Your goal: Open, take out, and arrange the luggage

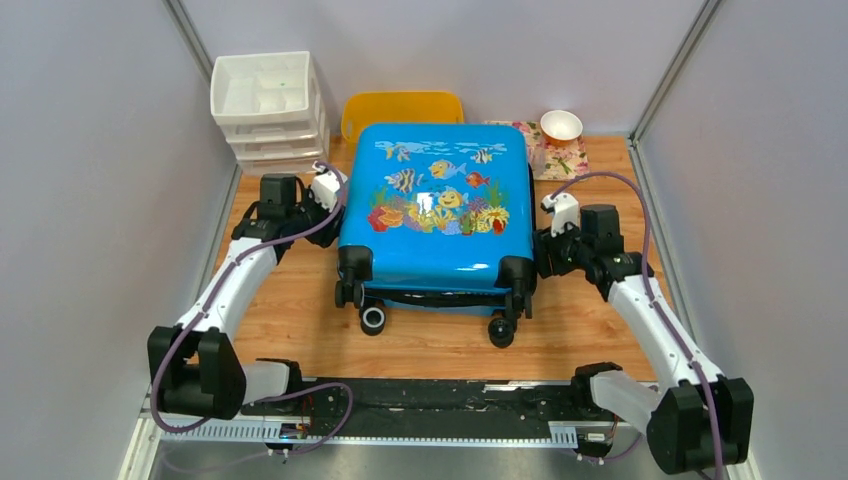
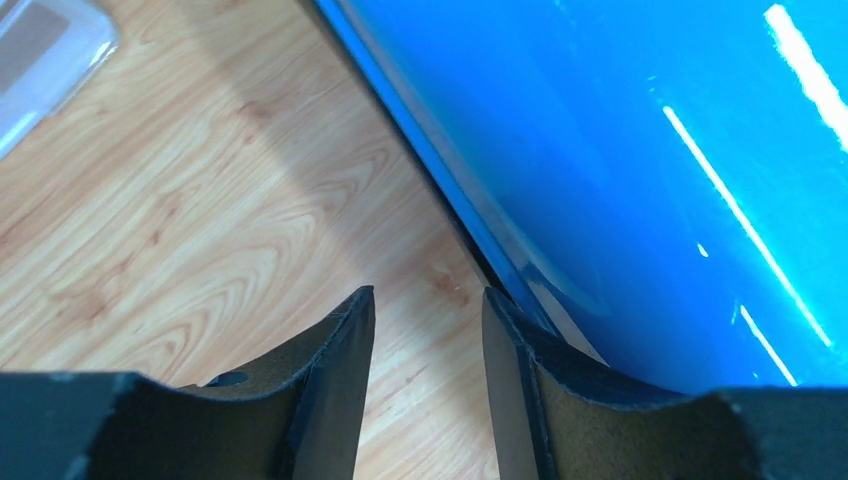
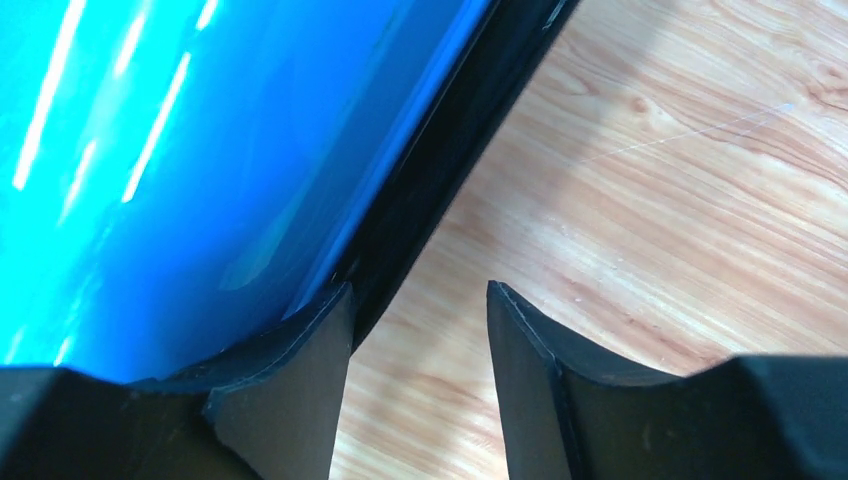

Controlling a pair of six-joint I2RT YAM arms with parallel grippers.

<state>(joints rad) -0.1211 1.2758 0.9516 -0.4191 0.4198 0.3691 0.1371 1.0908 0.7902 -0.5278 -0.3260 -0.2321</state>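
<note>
**The closed luggage lies flat on the table, with one empty gripper at each of its sides.**

The wooden table (image 1: 290,310) carries the luggage (image 1: 435,205) in its middle, between the two arms, with its black wheels (image 1: 372,318) toward the arm bases. The shell is glossy bright blue with cartoon fish and coral, and black trim runs along its edge. The lid looks shut, so I judge that the opening is not yet begun. The left gripper (image 2: 428,300) and the right gripper (image 3: 420,295) sit low at opposite flanks. Each has its fingers partly apart with only bare wood between them, and the inner finger is just at the shell's lower edge. Probably they stand so to brace the case or to reach its seam. Behind stand a yellow tub (image 1: 400,105) and a white drawer unit (image 1: 265,100).
</note>
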